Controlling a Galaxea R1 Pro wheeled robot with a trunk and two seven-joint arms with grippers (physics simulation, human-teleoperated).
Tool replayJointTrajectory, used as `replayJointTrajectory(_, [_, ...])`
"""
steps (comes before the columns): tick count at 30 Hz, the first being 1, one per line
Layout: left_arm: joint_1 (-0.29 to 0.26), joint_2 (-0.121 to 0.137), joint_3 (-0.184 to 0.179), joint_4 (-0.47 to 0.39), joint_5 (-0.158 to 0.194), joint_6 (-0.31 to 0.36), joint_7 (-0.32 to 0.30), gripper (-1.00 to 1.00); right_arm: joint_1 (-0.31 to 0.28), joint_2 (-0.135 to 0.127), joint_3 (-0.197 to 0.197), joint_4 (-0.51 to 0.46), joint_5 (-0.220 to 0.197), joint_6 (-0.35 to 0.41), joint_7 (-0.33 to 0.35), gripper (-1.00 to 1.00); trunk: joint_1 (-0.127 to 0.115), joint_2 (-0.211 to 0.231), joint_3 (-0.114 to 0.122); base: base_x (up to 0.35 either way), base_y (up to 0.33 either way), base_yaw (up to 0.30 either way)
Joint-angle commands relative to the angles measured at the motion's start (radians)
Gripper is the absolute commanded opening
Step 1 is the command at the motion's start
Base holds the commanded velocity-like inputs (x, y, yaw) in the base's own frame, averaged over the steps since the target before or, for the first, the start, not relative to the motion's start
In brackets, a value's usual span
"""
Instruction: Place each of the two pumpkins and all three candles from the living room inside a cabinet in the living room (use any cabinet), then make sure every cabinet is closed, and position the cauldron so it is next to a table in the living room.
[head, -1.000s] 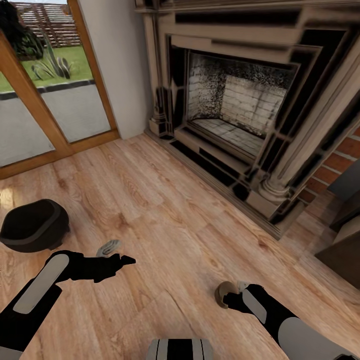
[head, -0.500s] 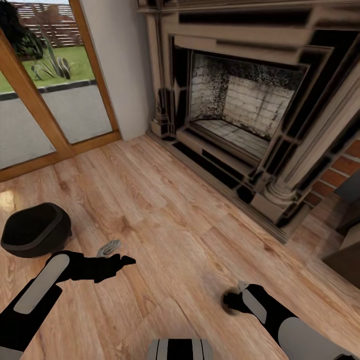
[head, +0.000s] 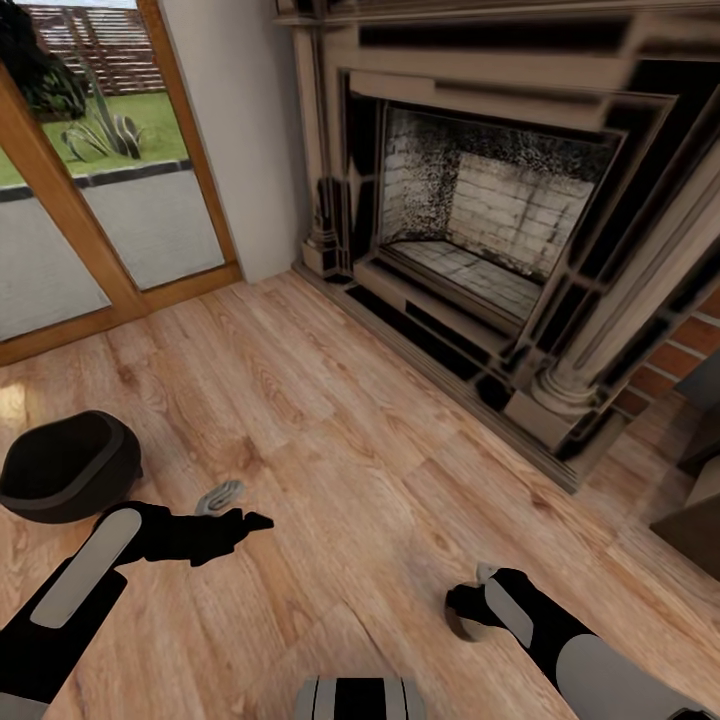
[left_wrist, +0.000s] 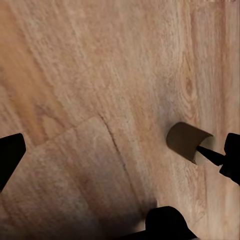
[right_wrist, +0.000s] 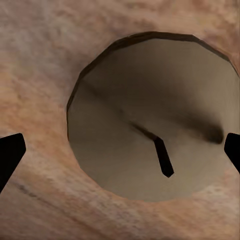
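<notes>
Candle (right_wrist: 150, 120) sat directly below the right gripper (right_wrist: 120, 150), which a small shift of the body had brought over it since a second earlier; jaws wide, apparently not yet gripping. Left gripper (head: 245, 521) unclear.

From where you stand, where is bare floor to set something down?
The wide floor between the cauldron and the fireplace is bare. It is crowded near the right end effector, directly over a candle.
</notes>
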Motion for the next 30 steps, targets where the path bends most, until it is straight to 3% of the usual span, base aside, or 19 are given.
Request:
replayJointTrajectory(1, [-0.001, 0.000, -0.002, -0.001, 0.010, 0.000, 0.010, 1.00, 0.000, -0.001, 0.008, -0.003, -0.011, 0.003, -0.009, 1.00, 0.000, 0.000, -0.001, 0.165, 0.000, 0.000])
replayJointTrajectory(14, [-0.001, -0.003, -0.034, -0.001, 0.001, -0.003, 0.013, 1.00, 0.000, -0.001, 0.008, -0.004, -0.011, 0.003, -0.009, 1.00, 0.000, 0.000, -0.001, 0.030, -0.017, 0.000])
replayJointTrajectory(30, [-0.001, -0.005, -0.039, -0.002, 0.001, -0.003, 0.014, 1.00, 0.000, -0.001, 0.008, 0.005, -0.013, 0.004, -0.012, 1.00, 0.000, 0.000, -0.001, 0.000, -0.002, 0.000])
